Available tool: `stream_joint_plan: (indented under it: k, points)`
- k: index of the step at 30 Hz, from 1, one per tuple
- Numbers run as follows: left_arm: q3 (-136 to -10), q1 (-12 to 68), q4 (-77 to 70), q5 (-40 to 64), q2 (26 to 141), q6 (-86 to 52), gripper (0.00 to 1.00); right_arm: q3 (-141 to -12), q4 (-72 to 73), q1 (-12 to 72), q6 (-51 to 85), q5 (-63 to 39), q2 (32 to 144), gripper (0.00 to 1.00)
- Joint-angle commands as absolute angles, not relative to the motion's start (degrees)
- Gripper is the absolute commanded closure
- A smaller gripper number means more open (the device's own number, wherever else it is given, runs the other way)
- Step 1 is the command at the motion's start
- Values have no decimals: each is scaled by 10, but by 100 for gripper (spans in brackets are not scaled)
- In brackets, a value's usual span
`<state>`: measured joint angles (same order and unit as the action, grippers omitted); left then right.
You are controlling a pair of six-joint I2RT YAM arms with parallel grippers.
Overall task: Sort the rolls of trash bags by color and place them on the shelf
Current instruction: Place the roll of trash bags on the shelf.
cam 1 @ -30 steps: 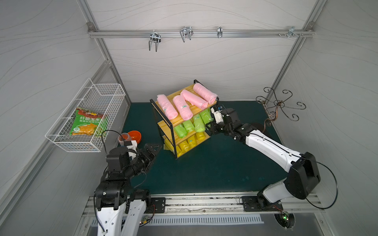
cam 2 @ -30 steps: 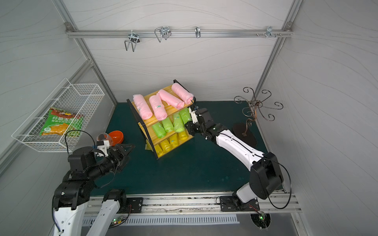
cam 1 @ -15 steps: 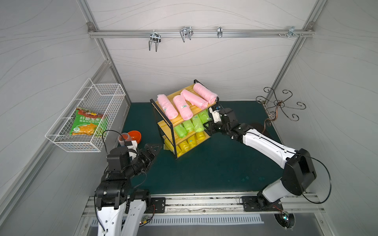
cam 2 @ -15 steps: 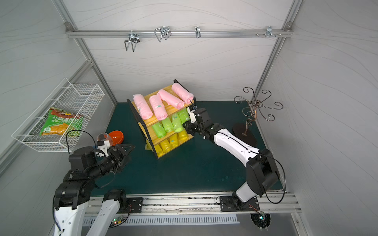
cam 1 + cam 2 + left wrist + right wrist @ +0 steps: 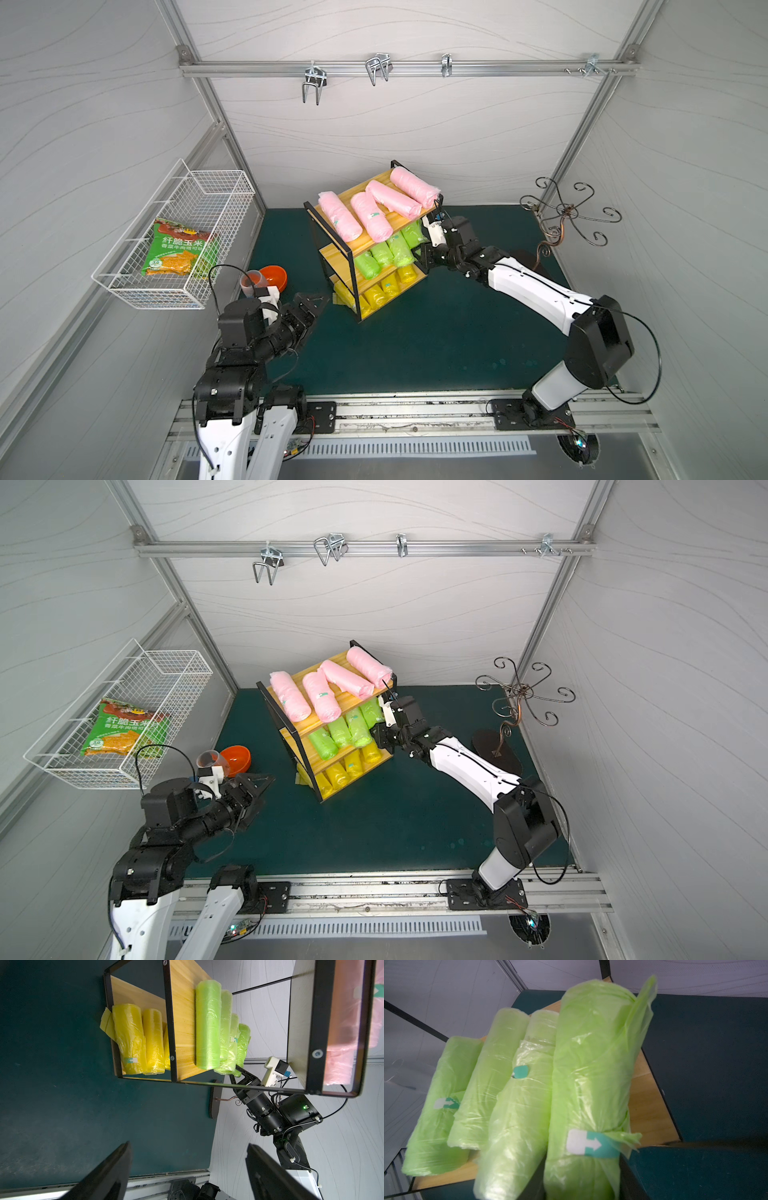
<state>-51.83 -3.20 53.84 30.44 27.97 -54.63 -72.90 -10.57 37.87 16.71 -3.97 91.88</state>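
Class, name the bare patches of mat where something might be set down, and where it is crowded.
Bare: the mat between the shelf and the front rail; the strip between shelf and hook stand. Crowded: every shelf tier, the bowl and cup corner by the left end effector, and where the right end effector grips a green roll.

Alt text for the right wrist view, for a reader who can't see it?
The right gripper holds the end of a lime green roll with a white-and-teal arrow label, lying on the wooden shelf board. Three more lime green rolls lie beside it; dark green table mat behind.
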Motion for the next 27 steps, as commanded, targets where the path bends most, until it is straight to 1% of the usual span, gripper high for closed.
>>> stream_joint_plan:
  k: [1,10,11,15,18,20,23,27]
  points:
    - [-521,-29,527,298,278,-534,10,-751,-79,383,165,-52,931,100]
    - [-521,-29,527,296,277,-533,10,-736,-62,396,162,-67,914,100]
    - [-521,-29,527,296,277,-533,10,-733,-56,396,164,-71,912,98]
    - [-520,-29,528,296,276,-533,10,-724,-37,397,170,-91,899,89]
    - [-519,-29,529,296,275,-533,10,-725,-33,399,172,-94,894,81]
    - [-519,-29,529,296,275,-533,10,-728,-39,399,171,-92,893,68]
    - [-519,-29,529,296,274,-533,10,-734,-50,400,170,-85,894,53]
    - [-519,-29,530,298,274,-532,10,-746,-74,399,167,-71,893,45]
